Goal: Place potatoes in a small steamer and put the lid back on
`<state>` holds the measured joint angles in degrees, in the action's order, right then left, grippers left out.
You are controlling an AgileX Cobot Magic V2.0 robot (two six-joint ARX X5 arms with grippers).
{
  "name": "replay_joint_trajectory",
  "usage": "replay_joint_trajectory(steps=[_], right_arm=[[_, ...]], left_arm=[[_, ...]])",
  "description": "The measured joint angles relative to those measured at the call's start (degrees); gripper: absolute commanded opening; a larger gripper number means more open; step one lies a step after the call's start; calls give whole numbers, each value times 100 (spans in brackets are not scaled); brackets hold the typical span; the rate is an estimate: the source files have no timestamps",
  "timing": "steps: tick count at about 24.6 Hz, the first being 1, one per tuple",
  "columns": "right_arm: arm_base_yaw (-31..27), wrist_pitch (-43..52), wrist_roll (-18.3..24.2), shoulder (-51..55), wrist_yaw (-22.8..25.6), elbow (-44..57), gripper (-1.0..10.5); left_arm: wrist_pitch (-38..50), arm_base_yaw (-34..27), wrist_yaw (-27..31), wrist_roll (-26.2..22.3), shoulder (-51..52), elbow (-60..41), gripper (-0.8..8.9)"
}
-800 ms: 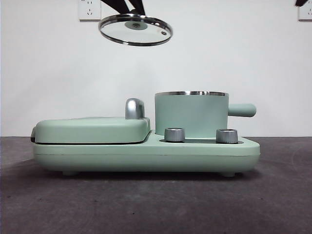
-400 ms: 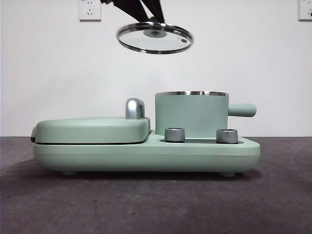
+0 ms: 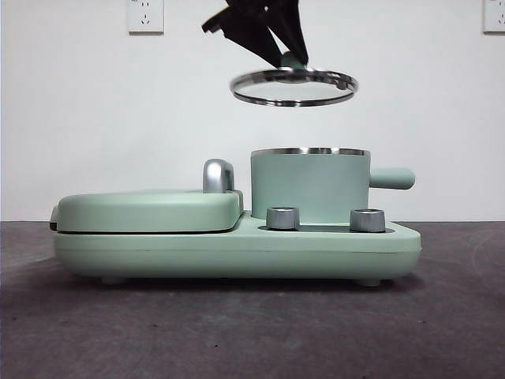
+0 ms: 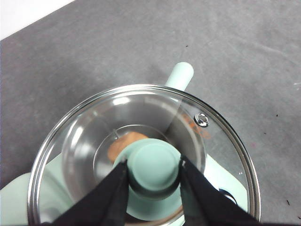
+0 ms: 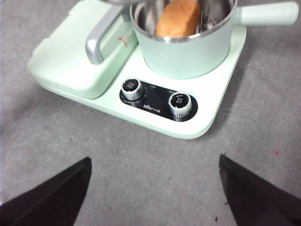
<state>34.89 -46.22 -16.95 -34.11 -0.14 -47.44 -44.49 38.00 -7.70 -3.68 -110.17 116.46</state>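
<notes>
My left gripper (image 3: 290, 57) is shut on the mint-green knob (image 4: 153, 167) of the glass lid (image 3: 293, 87) and holds it level in the air just above the small steamer (image 3: 309, 183). In the left wrist view the lid (image 4: 84, 141) lies over the pot's mouth, and the orange-brown potato (image 4: 123, 142) shows through the glass inside. In the right wrist view the potato (image 5: 178, 18) lies in the steamer (image 5: 188, 52). My right gripper (image 5: 153, 186) is open and empty, held above the table in front of the appliance.
The steamer stands on a mint-green appliance base (image 3: 237, 253) with two steel dials (image 3: 282, 218). A flat griddle cover (image 3: 146, 209) with a chrome handle (image 3: 218, 175) takes up the base's left half. The steamer's stubby handle (image 3: 392, 178) points right.
My left gripper has carried the lid to the right and lower, from above the griddle cover to above the steamer. The lid has gone from tilted to level.
</notes>
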Motion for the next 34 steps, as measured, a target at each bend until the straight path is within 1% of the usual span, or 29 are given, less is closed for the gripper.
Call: replay_joint_trajectory(steps=[5, 11, 16, 27, 34], right_arm=[[0, -2, -4, 205, 22, 0, 419], [0, -4, -4, 221, 22, 0, 419], [4, -4, -4, 221, 22, 0, 419], [4, -26, -4, 221, 17, 0, 419], [4, -31, -4, 221, 17, 0, 419]], left_arm=[[275, 17, 2, 0, -44, -22, 16], [647, 24, 2, 0, -560, -24, 16], [898, 28, 2, 0, -697, -24, 16], [890, 20, -2, 2, -946, -24, 16], [839, -140, -9, 4, -946, -24, 16]])
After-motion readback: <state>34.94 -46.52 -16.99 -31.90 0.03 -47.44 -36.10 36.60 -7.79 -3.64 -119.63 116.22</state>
